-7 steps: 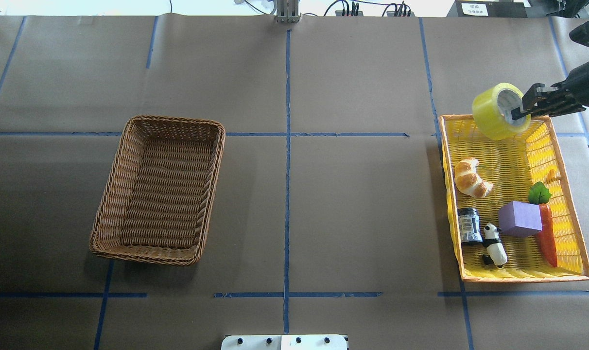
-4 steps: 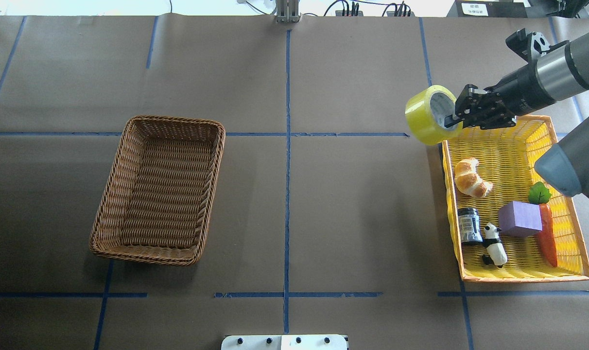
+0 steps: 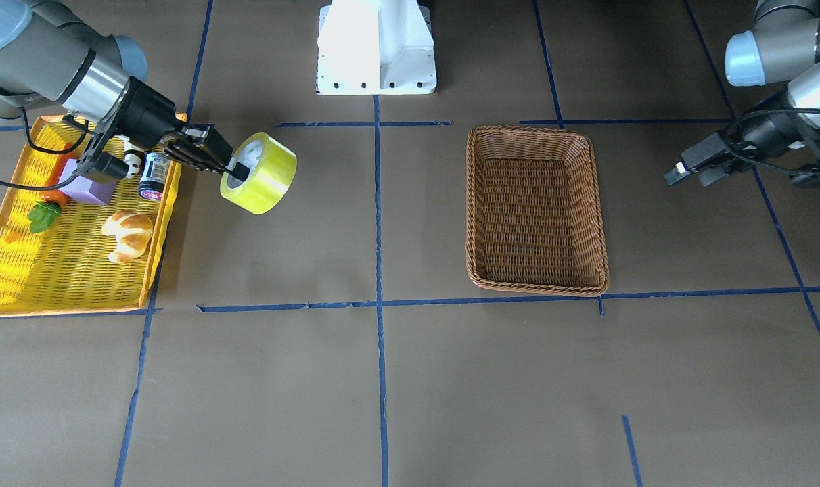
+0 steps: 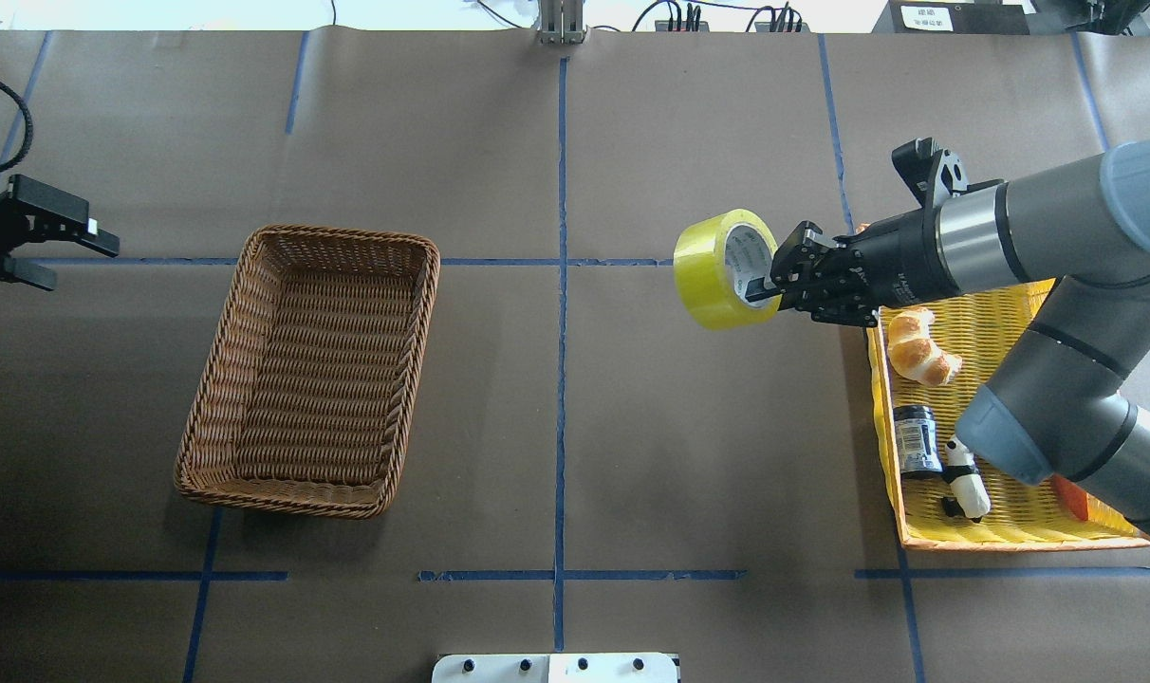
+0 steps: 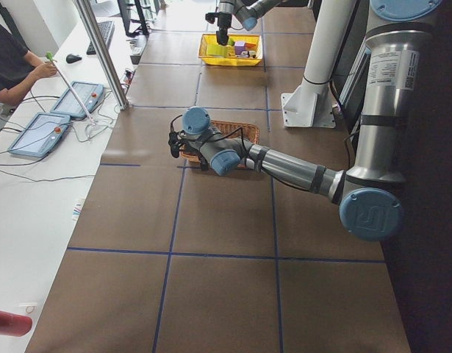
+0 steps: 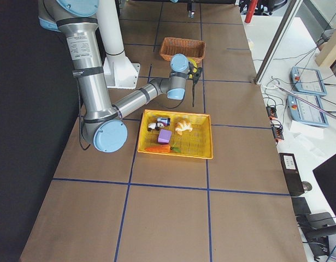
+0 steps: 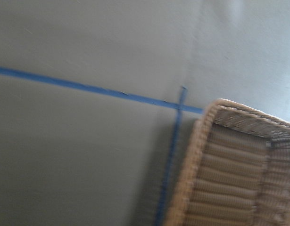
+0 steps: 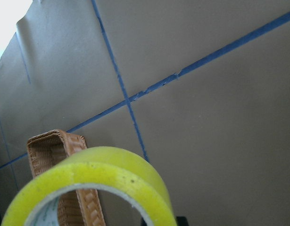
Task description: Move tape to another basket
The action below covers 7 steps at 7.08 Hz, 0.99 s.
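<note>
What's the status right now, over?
Right gripper shut on tape, airborne. Left gripper open, empty. Nothing between tape and wicker basket.

Ahead of the right gripper (image 4: 763,286) lies open tabletop (image 4: 632,398) up to the basket (image 4: 309,379) (open-topped); the yellow basket (image 4: 1011,544) sits just behind it.

The grey-and-silver right arm stretches in from the robot's right side with its elbow bent and forearm nearly level, and the black right gripper (image 4: 763,292) has its fingers (image 4: 757,284) clamped on the wall of a wide yellow-green tape roll (image 4: 711,273), one finger inside the white core. The black left gripper (image 4: 82,266) points inward from the left edge, fingers spread apart
</note>
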Motion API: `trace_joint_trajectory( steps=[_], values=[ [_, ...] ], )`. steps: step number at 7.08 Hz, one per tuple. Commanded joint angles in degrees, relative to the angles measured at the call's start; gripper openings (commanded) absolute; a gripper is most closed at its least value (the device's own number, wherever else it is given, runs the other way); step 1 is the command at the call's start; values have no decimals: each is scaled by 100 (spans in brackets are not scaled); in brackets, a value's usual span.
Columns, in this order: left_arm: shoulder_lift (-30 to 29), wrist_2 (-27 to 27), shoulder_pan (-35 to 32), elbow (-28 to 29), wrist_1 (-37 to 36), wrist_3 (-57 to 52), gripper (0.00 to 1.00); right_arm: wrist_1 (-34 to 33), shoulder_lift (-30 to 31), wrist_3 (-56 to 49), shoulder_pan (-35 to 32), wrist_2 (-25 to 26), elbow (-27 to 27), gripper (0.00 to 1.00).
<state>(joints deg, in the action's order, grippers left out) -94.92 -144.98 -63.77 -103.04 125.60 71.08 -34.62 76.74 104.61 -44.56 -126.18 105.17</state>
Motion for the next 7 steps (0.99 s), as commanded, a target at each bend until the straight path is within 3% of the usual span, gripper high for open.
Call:
trace_joint_trajectory(
  steps=[1, 3, 5, 7],
  values=[
    [-350, 249, 636, -93, 1198, 1987, 100, 70, -1, 541, 395, 513, 503, 3],
    [-799, 495, 796, -94, 2681, 4027, 100, 1301, 8, 1128, 649, 925, 453, 3],
    [-800, 1415, 1163, -50, 4211, 5191, 100, 2132, 17, 1395, 1149, 1576, 443, 3],
    [-800, 1709, 1393, -67, 5400, 6133, 100, 2791, 8, 1517, 1423, 1658, 391, 2]
  ],
)
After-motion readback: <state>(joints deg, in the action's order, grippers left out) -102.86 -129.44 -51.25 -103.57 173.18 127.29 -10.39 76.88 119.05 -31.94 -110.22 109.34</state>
